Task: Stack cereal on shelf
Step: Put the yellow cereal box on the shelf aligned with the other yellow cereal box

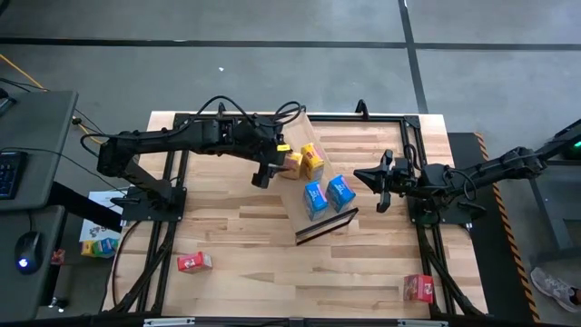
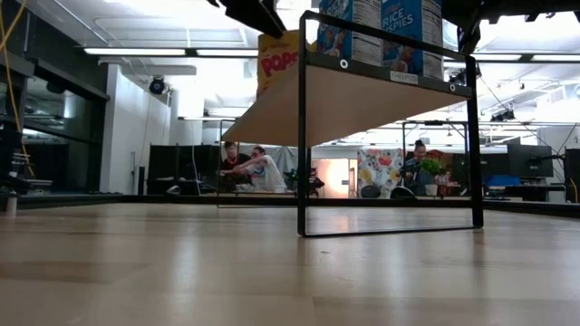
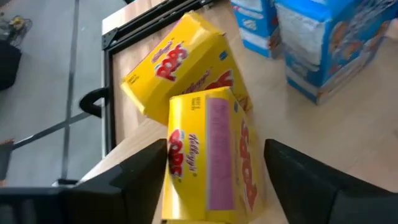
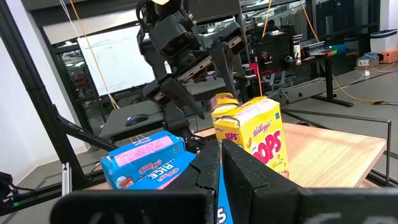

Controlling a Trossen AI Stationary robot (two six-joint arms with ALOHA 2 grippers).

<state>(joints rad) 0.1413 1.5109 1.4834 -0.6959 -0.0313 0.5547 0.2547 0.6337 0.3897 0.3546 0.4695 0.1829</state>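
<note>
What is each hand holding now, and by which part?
Nothing. The left hand stands open around the nearer yellow cardboard cereal box, fingers apart from its sides. The right hand is shut, empty.

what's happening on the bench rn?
Two dark arms are stacking small cardboard cereal boxes on the light-wood shelf. Two blue boxes and two yellow boxes stand on it. The left gripper is over the shelf with its fingers open on either side of the nearer yellow box. The right gripper waits shut beside the shelf. Two red boxes still lie on the butcher-block tabletop.
</note>
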